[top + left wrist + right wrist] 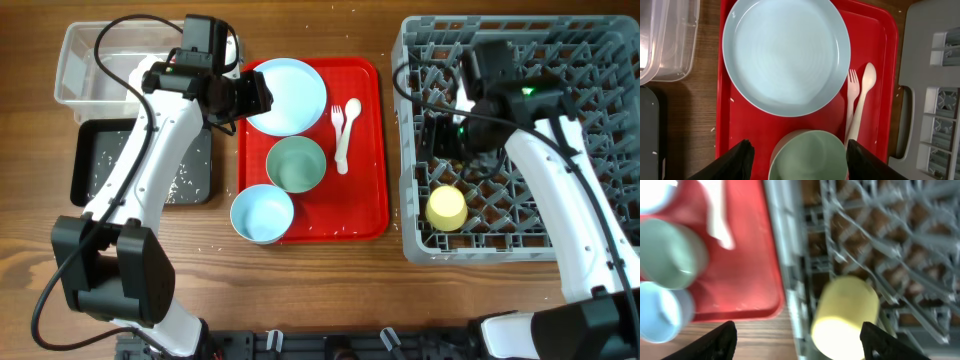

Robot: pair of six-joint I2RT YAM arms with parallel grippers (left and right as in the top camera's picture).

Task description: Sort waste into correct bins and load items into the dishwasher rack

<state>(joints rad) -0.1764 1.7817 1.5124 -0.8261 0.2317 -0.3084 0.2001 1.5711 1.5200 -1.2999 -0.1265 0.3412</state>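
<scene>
Dishwasher rack (410, 150), one, grey, at the right of the table; it holds one yellow cup (446, 208) near its front-left corner, which in the blurred right wrist view (845, 315) seems to lie on its side among the pegs. The right gripper (800, 340) hangs over the rack's left part above the cup, its two fingers (720, 340) spread wide apart and clamped on nothing. Just beside the rack's left wall lies one red tray (365, 180), which carries one pale blue plate (287, 95) at the back, two bowls in front of it, one green bowl (296, 164) and one blue bowl (262, 213), and to their right one white fork (337, 117) and one white spoon (345, 140) lying side by side and touching. The left gripper (797, 160) hangs over the tray at the plate's left edge, its fingers (735, 162) likewise well apart and empty; in its wrist view the green bowl (807, 155) shows between them, below the plate (785, 55). At the far left stand two bins: one clear tub (85, 70) at the back and, in front of it and touching, one black tray (95, 160) sprinkled with white crumbs (185, 180).
</scene>
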